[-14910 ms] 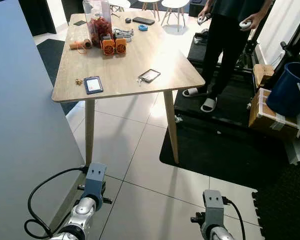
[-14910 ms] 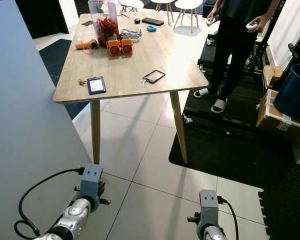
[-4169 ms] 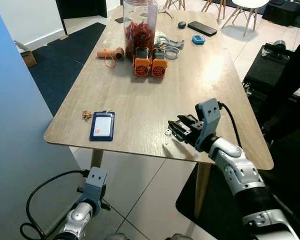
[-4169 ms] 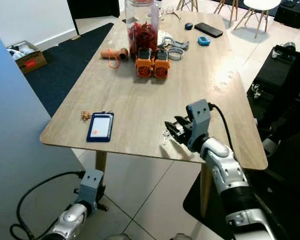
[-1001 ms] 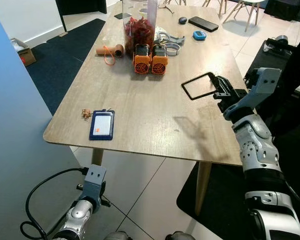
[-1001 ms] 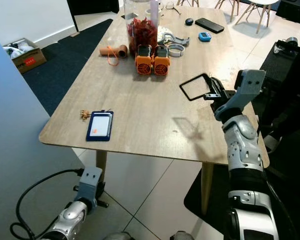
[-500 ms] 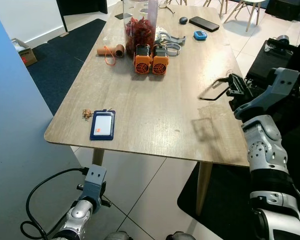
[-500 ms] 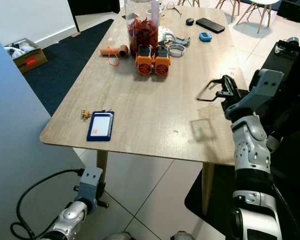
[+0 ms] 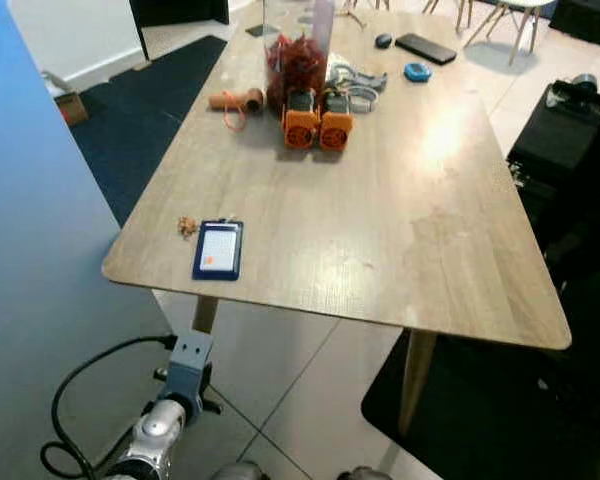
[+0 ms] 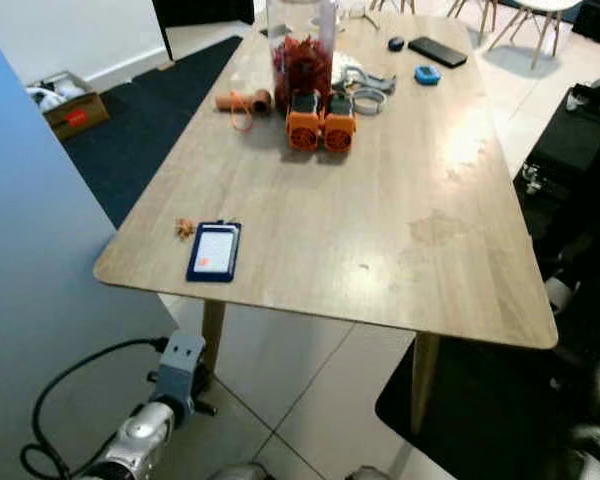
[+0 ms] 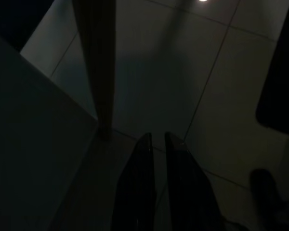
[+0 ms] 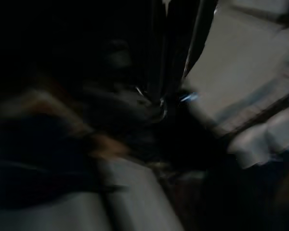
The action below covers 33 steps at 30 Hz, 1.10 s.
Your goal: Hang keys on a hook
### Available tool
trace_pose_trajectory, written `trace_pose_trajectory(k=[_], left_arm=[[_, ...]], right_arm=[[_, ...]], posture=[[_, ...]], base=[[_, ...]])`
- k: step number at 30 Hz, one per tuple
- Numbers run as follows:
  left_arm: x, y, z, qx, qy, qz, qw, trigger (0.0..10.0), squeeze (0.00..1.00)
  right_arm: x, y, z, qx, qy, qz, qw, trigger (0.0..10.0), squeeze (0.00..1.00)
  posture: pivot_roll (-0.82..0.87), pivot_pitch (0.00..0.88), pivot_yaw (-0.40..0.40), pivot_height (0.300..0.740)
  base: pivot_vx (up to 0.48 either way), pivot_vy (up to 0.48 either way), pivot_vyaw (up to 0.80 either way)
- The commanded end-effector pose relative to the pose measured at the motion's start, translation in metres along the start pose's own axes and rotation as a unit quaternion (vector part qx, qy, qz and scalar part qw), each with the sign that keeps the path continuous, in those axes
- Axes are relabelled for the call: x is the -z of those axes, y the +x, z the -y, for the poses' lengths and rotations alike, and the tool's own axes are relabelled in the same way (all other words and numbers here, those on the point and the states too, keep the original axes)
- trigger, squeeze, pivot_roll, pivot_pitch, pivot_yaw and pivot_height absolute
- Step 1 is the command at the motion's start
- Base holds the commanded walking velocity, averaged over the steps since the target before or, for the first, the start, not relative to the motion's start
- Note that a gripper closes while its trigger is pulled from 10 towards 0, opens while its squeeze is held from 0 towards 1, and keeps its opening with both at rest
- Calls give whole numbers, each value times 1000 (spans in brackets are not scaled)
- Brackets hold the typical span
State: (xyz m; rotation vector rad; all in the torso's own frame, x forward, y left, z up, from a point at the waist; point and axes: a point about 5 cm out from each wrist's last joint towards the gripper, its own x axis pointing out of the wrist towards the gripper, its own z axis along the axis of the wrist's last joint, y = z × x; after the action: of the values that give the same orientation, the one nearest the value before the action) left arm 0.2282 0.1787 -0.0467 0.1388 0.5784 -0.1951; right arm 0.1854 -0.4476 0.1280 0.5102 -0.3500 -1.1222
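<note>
The right wrist view is dark and blurred. In it my right gripper (image 12: 169, 91) appears as dark fingers shut around a bunch of keys (image 12: 159, 103), of which small metal glints catch the light. No hook can be made out. My left arm (image 9: 170, 415) hangs idle low beside the table leg. Its gripper (image 11: 156, 139) points at the tiled floor, fingers side by side and shut on nothing.
A wooden table (image 9: 460, 250) stands ahead with a blue card holder (image 9: 218, 249), a small brass piece (image 9: 187, 225), a jar (image 9: 298, 50), two orange blocks (image 9: 318, 130) and a phone (image 9: 426, 47). A grey panel (image 9: 40, 250) runs along my left. Black mats (image 9: 480, 420) lie to the right.
My right arm, holding the keys on their black frame, has swung right and dropped out of the eye views. The camera has shifted slightly; the other things on the table stay put.
</note>
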Motion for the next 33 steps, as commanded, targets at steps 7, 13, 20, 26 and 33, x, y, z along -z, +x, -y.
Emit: trace_pose_trajectory(k=[7, 13, 20, 26, 33], left_arm=[[3, -1, 0, -2, -2, -10, 1000, 10000, 0], [4, 0, 2, -1, -1, -18, 1000, 10000, 0], [8, -1, 2, -2, 3, -24, 1000, 10000, 0], [11, -3, 2, 1, 6, -27, 1000, 10000, 0], [14, -5, 3, 15, 0, -33, 999, 10000, 0]], right_arm=[[94, -60, 60, 2, -154, -220, 963, 0, 0], [180, -154, 65, -96, -227, -451, 858, 0, 0], [209, -208, 63, -131, -245, -531, 800, 0, 0], [219, -236, 62, -147, -257, -566, 770, 0, 0], [221, -241, 59, -192, -294, -552, 756, 10000, 0]], posture=[[47, 63, -12, 740], [50, 51, -15, 740], [56, 41, -17, 740], [65, 36, -21, 740], [58, 27, -10, 740]], base=[[0, 0, 0], [0, 0, 0], [0, 0, 0], [0, 0, 0], [0, 0, 0]])
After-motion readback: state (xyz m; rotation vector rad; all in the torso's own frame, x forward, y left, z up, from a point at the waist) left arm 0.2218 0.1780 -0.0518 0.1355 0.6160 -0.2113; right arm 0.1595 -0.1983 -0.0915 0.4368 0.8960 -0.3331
